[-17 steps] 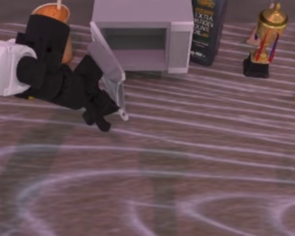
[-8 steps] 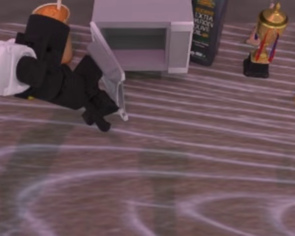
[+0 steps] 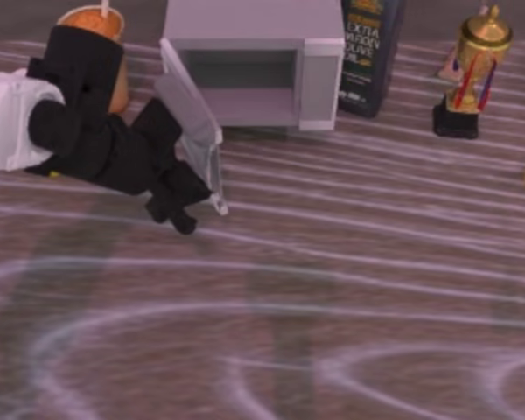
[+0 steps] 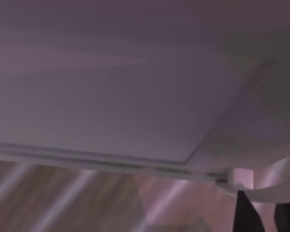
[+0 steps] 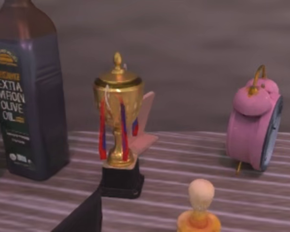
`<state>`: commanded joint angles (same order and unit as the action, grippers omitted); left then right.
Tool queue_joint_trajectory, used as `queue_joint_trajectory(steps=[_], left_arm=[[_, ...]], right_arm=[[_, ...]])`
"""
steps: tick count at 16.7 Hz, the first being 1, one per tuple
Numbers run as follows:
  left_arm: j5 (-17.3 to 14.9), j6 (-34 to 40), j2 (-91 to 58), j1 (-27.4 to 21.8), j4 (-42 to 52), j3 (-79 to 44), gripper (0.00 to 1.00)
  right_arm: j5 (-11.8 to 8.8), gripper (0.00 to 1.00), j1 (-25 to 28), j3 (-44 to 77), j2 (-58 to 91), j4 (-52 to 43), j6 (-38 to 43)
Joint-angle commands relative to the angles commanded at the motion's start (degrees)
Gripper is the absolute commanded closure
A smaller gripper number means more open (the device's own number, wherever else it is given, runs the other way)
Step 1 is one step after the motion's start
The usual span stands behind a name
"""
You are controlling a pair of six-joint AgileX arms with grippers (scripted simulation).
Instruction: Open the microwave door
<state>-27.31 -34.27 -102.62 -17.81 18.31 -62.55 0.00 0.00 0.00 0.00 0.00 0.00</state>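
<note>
The microwave (image 3: 254,66) looks like matt pale grey plastic, and the microwave door (image 3: 192,131), just beside the left gripper's (image 3: 171,210) matt black fingers (image 4: 245,215), has a smooth translucent window. The trophy (image 5: 118,121) is glossy gold metal (on a matt black base). The olive-oil bottle (image 5: 26,92) is dark and glossy with a paper-like label. The alarm clock (image 5: 255,123) looks like smooth pink plastic.

The microwave (image 3: 254,61), a small pale grey-white box with a control strip on its right front, stood at the back of the desk, left of centre. Its door (image 3: 191,122) hung wide open, swung out to the left and forward, baring the empty cavity. The white handle (image 3: 217,179) sat on the door's outer edge.
</note>
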Motion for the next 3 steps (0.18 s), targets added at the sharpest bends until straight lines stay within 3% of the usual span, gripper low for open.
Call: queue_joint_trajectory(steps=[3], left_arm=[[0.00,0.00,0.00,0.00,0.00,0.00,1.00]], right_arm=[[0.00,0.00,0.00,0.00,0.00,0.00,0.00]])
